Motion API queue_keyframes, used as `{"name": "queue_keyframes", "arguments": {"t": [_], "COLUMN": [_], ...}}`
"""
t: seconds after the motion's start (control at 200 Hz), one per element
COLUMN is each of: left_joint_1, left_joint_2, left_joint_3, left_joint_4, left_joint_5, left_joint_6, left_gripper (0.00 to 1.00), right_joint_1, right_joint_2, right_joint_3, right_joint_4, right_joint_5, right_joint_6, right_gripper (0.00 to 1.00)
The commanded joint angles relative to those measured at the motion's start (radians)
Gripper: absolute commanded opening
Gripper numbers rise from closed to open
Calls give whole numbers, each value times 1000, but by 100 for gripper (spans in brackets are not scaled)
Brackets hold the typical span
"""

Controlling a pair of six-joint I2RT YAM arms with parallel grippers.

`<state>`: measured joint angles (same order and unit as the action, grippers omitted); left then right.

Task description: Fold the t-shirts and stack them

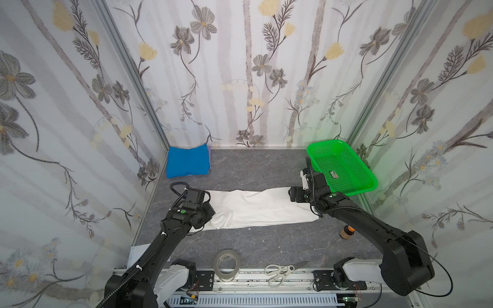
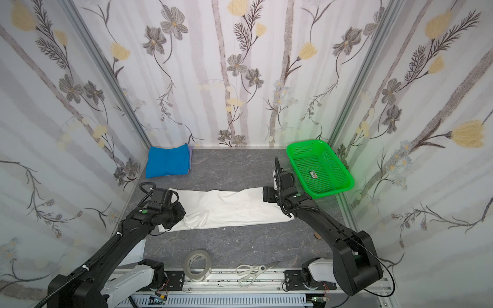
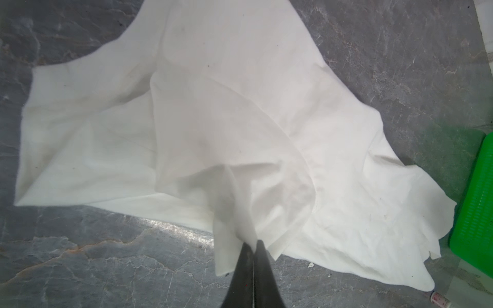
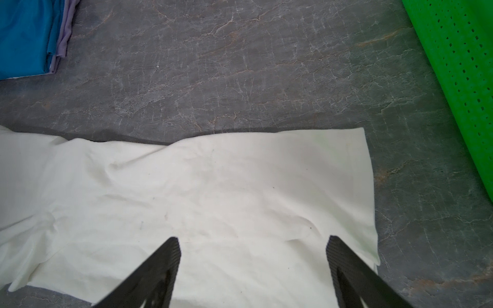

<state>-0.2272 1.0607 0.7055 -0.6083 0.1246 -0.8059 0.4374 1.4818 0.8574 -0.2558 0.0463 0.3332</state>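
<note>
A white t-shirt (image 1: 262, 210) (image 2: 234, 206) lies as a long folded band across the middle of the grey table. My left gripper (image 3: 253, 244) is shut on a bunched fold of it at its left end, and the cloth (image 3: 213, 120) rises to the closed jaws. My right gripper (image 4: 253, 241) hovers open over the shirt's right end (image 4: 213, 200), with only flat cloth between its fingers. A folded bright blue t-shirt (image 1: 188, 162) (image 2: 168, 161) (image 4: 24, 37) rests in the far left corner.
A green mesh basket (image 1: 344, 165) (image 2: 320, 166) sits tilted at the far right, close behind the right wrist. A tape roll (image 1: 226, 265) and scissors (image 1: 282, 270) lie at the front edge. A small brown bottle (image 1: 346, 231) stands by the right arm. Walls close in three sides.
</note>
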Motion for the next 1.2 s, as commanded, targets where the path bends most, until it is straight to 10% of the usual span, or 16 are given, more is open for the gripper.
{"name": "queue_keyframes", "arguments": {"t": [0.0, 0.325, 0.819, 0.929, 1.194], "left_joint_1": [24, 129, 246, 290, 340], "left_joint_2": [84, 420, 493, 512, 381], "left_joint_3": [66, 301, 289, 303, 259], "left_joint_4": [31, 99, 196, 215, 170], "left_joint_5": [41, 107, 185, 221, 242], "left_joint_6": [57, 121, 128, 120, 131], "left_gripper": [0, 0, 17, 54, 87], "right_joint_1": [-1, 13, 409, 410, 249], "right_joint_2": [9, 32, 397, 396, 284], "right_joint_3": [-1, 1, 319, 310, 184], "right_joint_4": [22, 43, 91, 91, 21], "right_joint_5": [-6, -107, -171, -145, -58], "right_joint_6": [-12, -51, -89, -64, 74], "right_gripper": [86, 85, 83, 83, 85]}}
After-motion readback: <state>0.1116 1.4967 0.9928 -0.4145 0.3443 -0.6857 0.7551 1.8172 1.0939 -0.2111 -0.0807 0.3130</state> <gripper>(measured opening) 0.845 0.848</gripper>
